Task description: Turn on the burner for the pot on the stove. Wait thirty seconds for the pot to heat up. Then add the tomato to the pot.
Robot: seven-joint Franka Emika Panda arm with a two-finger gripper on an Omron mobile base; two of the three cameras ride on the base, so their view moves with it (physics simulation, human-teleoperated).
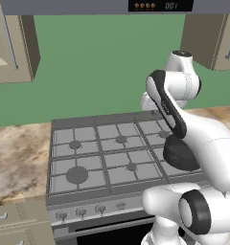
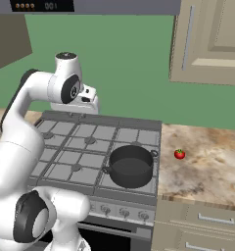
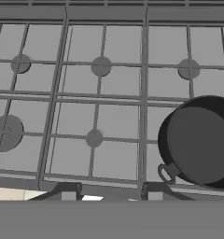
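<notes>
The dark pot (image 2: pixel 131 165) stands on the front right burner of the grey stove (image 2: pixel 75 142), with nothing inside. In the hand view the pot (image 3: pixel 202 140) lies at the right edge, one small handle toward me. The red tomato (image 2: pixel 179 154) rests on the marbled counter just right of the stove. My gripper (image 3: pixel 111 193) hangs high over the front of the stove (image 1: pixel 88 143) and looks down on the grates. Its two fingertips stand apart with nothing between them. My own arm partly covers the pot (image 1: pixel 180 152) in the left base view. Front knobs (image 2: pixel 124 212) line the stove's face.
Marbled counter (image 1: pixel 16 158) runs on both sides of the stove. Beige wall cabinets (image 2: pixel 207 39) hang at upper right and upper left. A dark panel with lit digits (image 1: pixel 160 5) sits overhead. Drawers (image 2: pixel 207 220) sit below the right counter.
</notes>
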